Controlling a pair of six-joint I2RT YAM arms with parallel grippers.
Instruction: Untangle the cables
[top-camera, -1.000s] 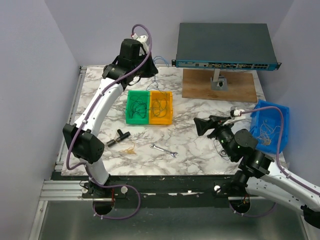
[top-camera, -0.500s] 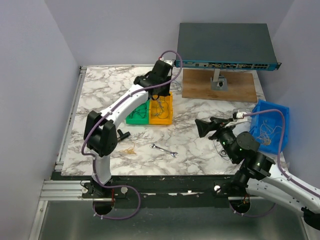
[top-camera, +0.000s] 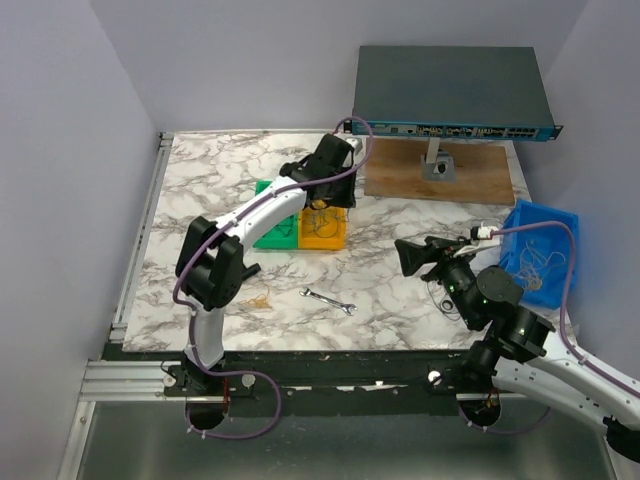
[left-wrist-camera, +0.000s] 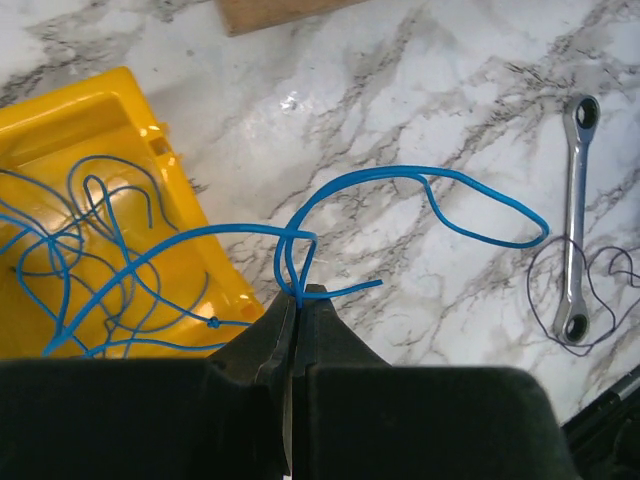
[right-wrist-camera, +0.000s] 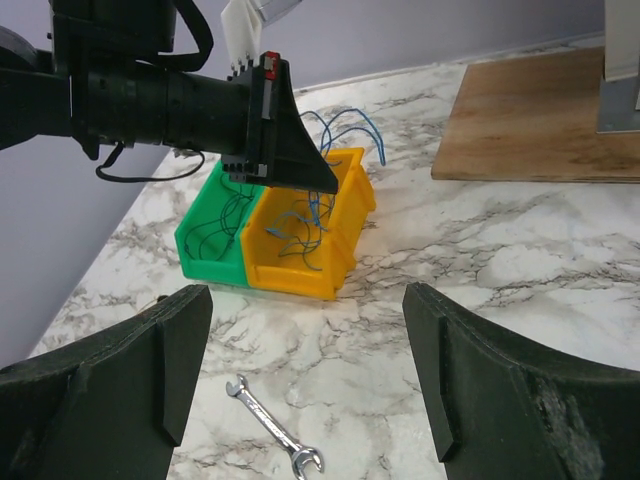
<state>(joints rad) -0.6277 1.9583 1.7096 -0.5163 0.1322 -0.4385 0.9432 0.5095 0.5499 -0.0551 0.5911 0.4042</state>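
My left gripper (left-wrist-camera: 298, 296) is shut on a thin blue cable (left-wrist-camera: 430, 183), pinched at a crossing loop, with the free end curling out over the marble. It hangs over the right edge of the yellow bin (left-wrist-camera: 120, 110), which holds several tangled blue cables (left-wrist-camera: 70, 240). In the top view the left gripper (top-camera: 332, 196) is above the yellow bin (top-camera: 322, 232). The green bin (right-wrist-camera: 212, 238) beside it holds dark cables. My right gripper (right-wrist-camera: 305, 370) is open and empty, well above the table, facing the bins (top-camera: 410, 255).
A steel wrench (top-camera: 328, 301) lies on the marble near the front, with a thin dark cable loop (left-wrist-camera: 590, 290) by it. A blue bin (top-camera: 545, 250) with more cables stands at the right. A wooden board (top-camera: 440, 170) carrying a network switch (top-camera: 450, 90) is at the back. A black part (top-camera: 245, 268) lies at the left.
My left arm came down over the yellow bin with the blue cable in it. The right arm shifted only slightly.
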